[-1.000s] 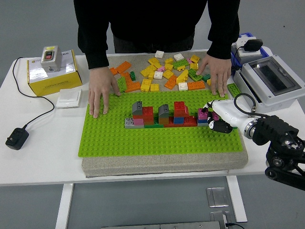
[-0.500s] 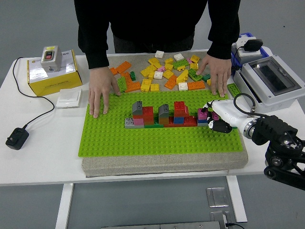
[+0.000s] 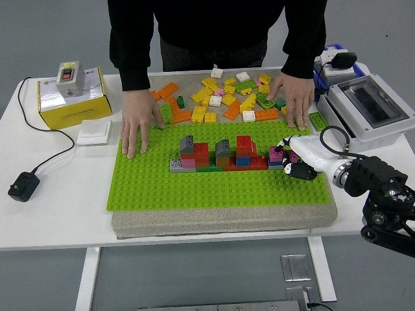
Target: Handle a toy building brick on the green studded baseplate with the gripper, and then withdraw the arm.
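**Right hand at the magenta brick, arm not yet pulled back**

Little has moved since a second ago: right hand same spot, person's torso shifted slightly. Its fingers are pinched on the small magenta brick, at the right end of the brick row on the green baseplate. Placement looks nearly done; release and withdrawal remain. Baseplate: hard, studded plastic on a coarse grey mat. Person's hands press it flat.
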